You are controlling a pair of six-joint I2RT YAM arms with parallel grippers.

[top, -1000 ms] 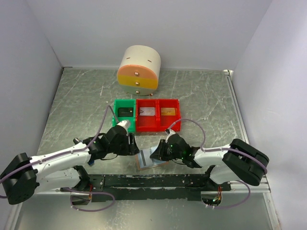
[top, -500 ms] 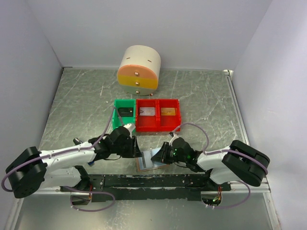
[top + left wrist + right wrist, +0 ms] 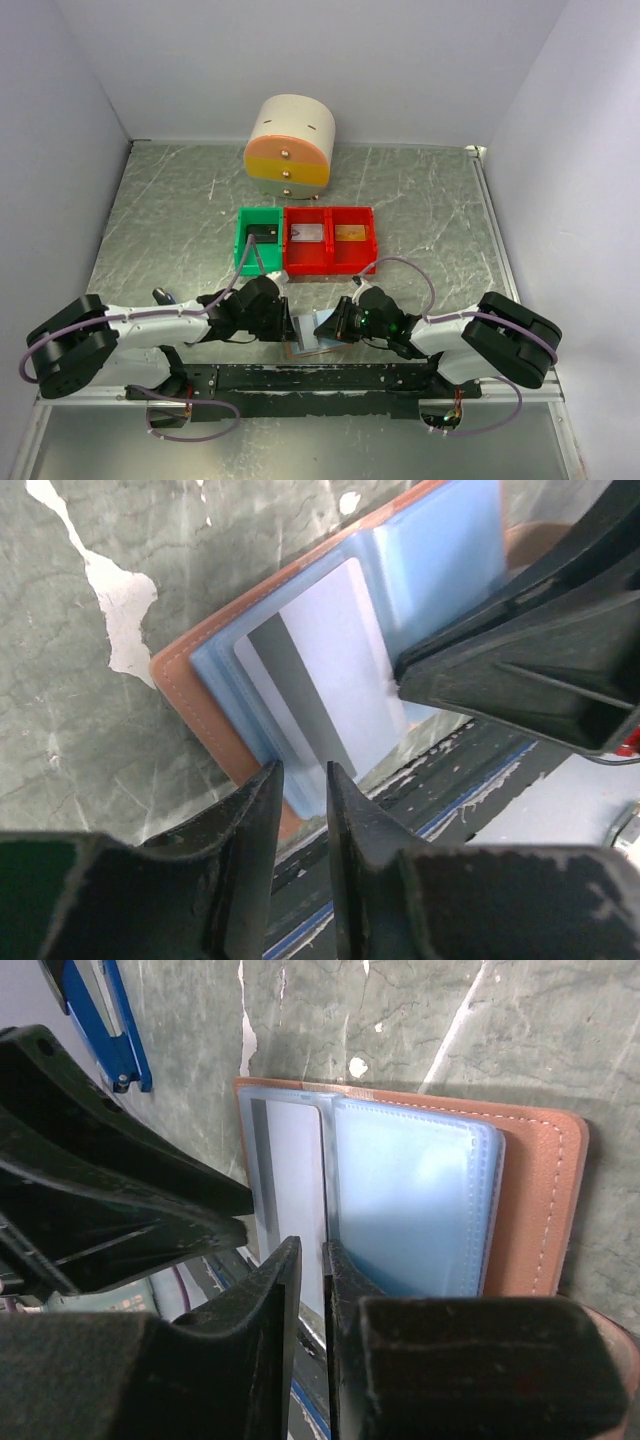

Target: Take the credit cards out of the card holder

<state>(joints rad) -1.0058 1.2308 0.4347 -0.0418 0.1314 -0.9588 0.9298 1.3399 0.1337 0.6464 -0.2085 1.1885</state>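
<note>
Card holder [image 3: 545, 1200] has stitched tan cover, translucent blue pockets

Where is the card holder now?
Top view: card holder lies at the table's near edge, between the left gripper and right gripper, in front of the red bins.

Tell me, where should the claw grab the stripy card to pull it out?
Probably the end of the stripy card nearest the left claw, coming in low from that side. The card is thin and lies flat in the card holder, so only an edge can be pinched, and the right claw crowds its other side.
</note>
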